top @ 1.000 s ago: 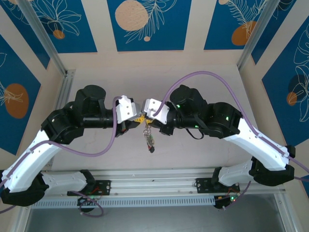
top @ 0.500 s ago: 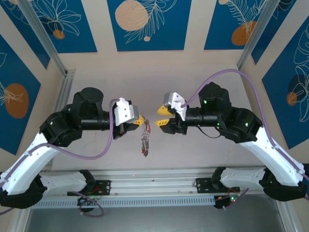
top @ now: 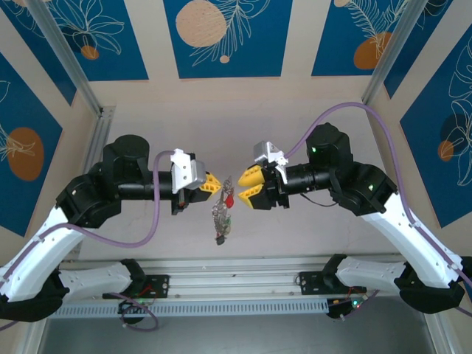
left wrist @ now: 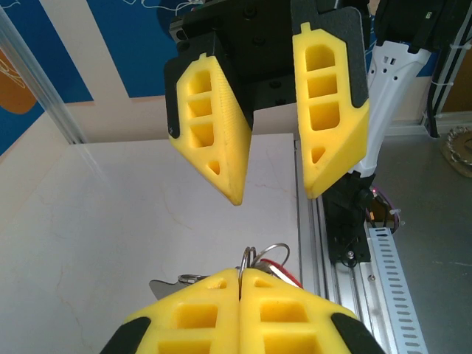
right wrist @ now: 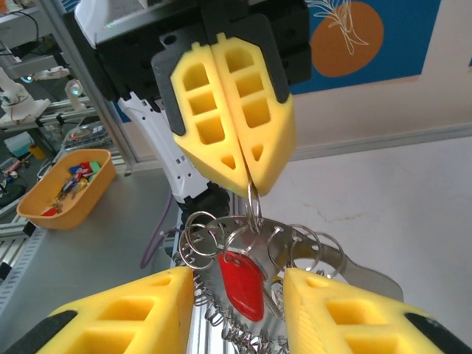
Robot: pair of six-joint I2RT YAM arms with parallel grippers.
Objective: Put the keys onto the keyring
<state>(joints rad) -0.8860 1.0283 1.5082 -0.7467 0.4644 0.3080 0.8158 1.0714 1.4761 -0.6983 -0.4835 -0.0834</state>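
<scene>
Between the two grippers, above the middle of the table (top: 295, 236), the keyring (right wrist: 254, 200) hangs in the air. Its thin grey wire comes straight down out of the yellow fingertips that hold it. Just below that pinch it runs into a cluster of small rings (right wrist: 198, 237) and flat silvery key blades. A red-headed key (right wrist: 241, 284) dangles among them, its head pointing down. In the top view the whole bunch trails lower as a slim string of metal, well clear of the table surface; the colours of the lower pieces are too small to tell.

The left gripper (top: 214, 184) has its jaws pressed together on the keyring wire, the two yellow pads meeting with the wire between their tips. It reaches in level from the left. The right gripper (top: 240, 186) faces it from the other side, jaws spread apart, one fingertip on either side of the bunch and near it. I cannot tell whether either tip touches the rings or the keys.

Purple cables (top: 346, 108) loop from each wrist back along the arms. A metal rail (top: 236, 265) runs along the near edge of the table by the arm bases. Off to the side, in the right wrist view, an orange tray (right wrist: 70, 212) holds small coloured pieces.
</scene>
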